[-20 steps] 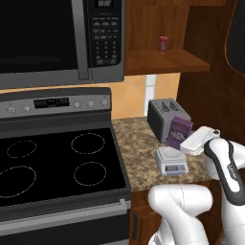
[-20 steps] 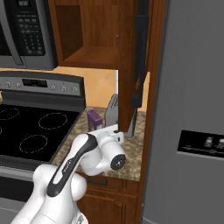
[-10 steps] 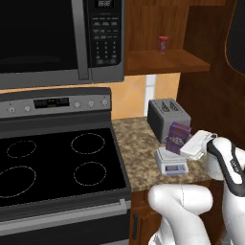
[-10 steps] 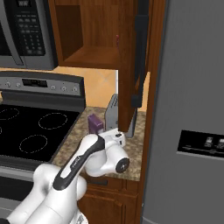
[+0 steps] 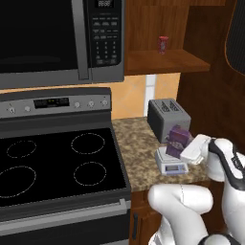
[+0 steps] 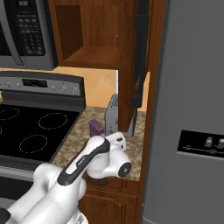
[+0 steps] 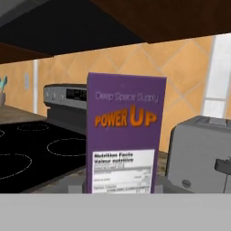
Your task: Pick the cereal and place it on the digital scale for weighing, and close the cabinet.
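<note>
In the left base view you see the cereal (image 5: 177, 141), a small purple box, tilted over the digital scale (image 5: 170, 161), which sits on the speckled tabletop (image 5: 139, 153) just in front of the grey toaster (image 5: 167, 117). The white hand of the arm meets the box from its right side; the gripper (image 5: 185, 149) is at the box, and its jaws stand drawn in as far as they go, apparently clamped on the cereal, though you cannot see the contact itself.

In the hand view the cereal (image 7: 124, 140) faces you squarely, its orange lettering and pale nutrition panel legible, its base hidden behind the grey body of the gripper (image 7: 72, 182). The toaster (image 7: 198, 151) stands to the right of the box, and the black cooktop (image 7: 31, 153) stretches away to the left.

In the right base view the upper corner of the cereal (image 6: 96, 127) shows just above the arm's wrist, beside the toaster (image 6: 112, 114), seen edge-on.

The cabinet (image 5: 167, 57) is above the tabletop, to the right of the black microwave (image 5: 57, 38). Its door (image 6: 141, 52) is swung open, with the dark panel and black bar handle turned toward you in the right base view. A small red can (image 5: 163, 44) stands on the cabinet shelf. The grey refrigerator (image 6: 192, 109) takes up the right side of the right base view, just beyond the open door.
</note>
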Available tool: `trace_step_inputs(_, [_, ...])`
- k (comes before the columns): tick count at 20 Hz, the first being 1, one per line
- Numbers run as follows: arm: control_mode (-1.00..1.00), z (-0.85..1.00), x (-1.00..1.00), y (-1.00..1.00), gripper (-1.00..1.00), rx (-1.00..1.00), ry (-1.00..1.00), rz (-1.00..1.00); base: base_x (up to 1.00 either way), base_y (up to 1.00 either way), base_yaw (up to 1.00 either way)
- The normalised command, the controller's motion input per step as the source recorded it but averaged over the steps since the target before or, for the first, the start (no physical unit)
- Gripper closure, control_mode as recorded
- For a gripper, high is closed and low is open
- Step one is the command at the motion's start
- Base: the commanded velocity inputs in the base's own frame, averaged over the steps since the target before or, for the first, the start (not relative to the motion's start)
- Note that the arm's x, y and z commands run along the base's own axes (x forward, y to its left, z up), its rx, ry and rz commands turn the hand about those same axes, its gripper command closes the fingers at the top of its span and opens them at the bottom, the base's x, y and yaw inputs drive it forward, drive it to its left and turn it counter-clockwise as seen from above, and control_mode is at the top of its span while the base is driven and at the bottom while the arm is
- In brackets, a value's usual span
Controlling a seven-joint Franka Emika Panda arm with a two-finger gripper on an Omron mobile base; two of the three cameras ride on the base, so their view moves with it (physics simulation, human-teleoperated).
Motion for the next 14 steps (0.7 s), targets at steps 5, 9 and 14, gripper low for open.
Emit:
trace_step_inputs(5, [-1.00,-0.38,0.59,0.37,1.00,0.00,0.00,0.01,0.00,0.00,0.00])
trace_step_inputs(9, [-1.00,-0.66,0.16,0.15,1.00,-0.01,0.00,0.00,0.00,0.00,0.00])
trace_step_inputs(14, [-1.00,-0.33,-0.04,0.02,1.00,-0.01,-0.03,0.00,0.00,0.00,0.00])
